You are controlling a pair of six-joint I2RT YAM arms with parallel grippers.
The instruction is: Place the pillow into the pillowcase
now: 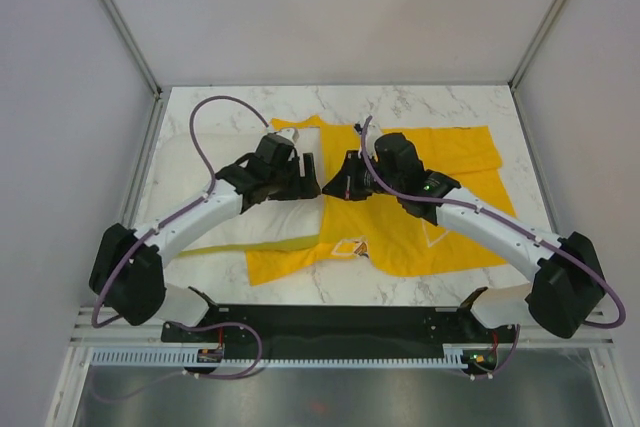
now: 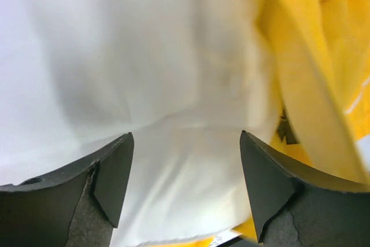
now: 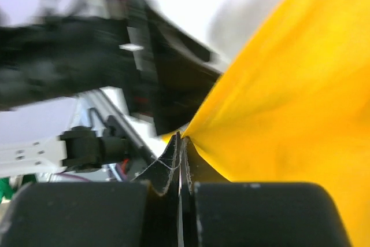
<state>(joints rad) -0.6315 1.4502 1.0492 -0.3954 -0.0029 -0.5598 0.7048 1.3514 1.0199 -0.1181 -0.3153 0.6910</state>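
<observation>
The overhead view is bright, even and sharp, with soft shadows. Close up, the pillow (image 2: 144, 56) is washed out and unfocused; the right wrist view's upper left is smeared.

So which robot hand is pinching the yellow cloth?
The right gripper: it is shut tight on a fold of the yellow pillowcase. The left gripper is wide open, with the white pillow and some of the yellow pillowcase in front of it.
</observation>
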